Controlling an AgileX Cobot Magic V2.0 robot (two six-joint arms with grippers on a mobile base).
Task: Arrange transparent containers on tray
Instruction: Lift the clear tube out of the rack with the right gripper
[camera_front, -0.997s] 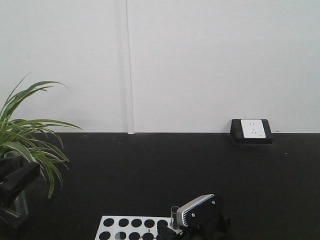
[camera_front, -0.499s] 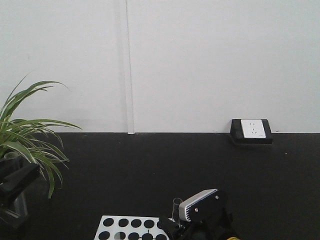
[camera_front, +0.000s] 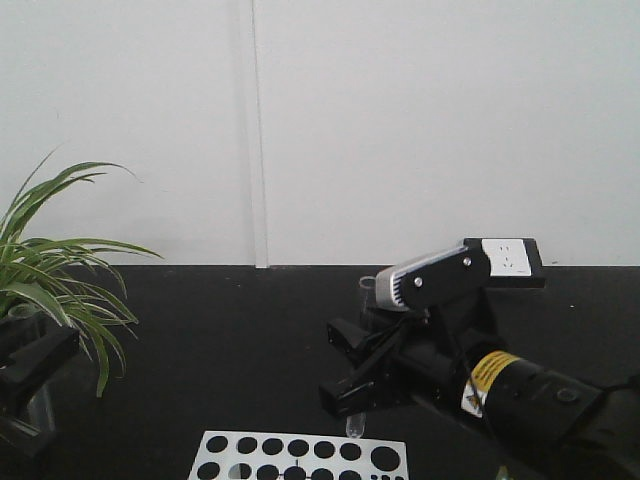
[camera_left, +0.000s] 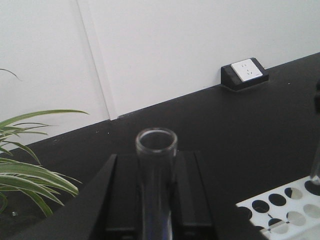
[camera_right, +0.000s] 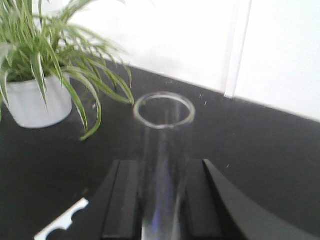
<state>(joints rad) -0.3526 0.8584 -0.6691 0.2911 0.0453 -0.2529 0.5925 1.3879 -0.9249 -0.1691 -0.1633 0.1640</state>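
The left jaws pinch one test tube (camera_left: 156, 170) upright, its rimmed mouth standing above their tips. The right jaws pinch a second test tube (camera_right: 164, 165) the same way, its rounded foot hanging below them, clear of the perforated tube rack (camera_front: 285, 459). The tray is out of view. The glass is likely light, stiff, slick and brittle, so hold it mid-body with gentle pressure, never at the rim.

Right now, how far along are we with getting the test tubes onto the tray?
Done: both tubes are clear of the white rack. In hand: left gripper clamps the left test tube, right gripper the right test tube, both well above the table. Left: setting both on the tray, which no view shows.
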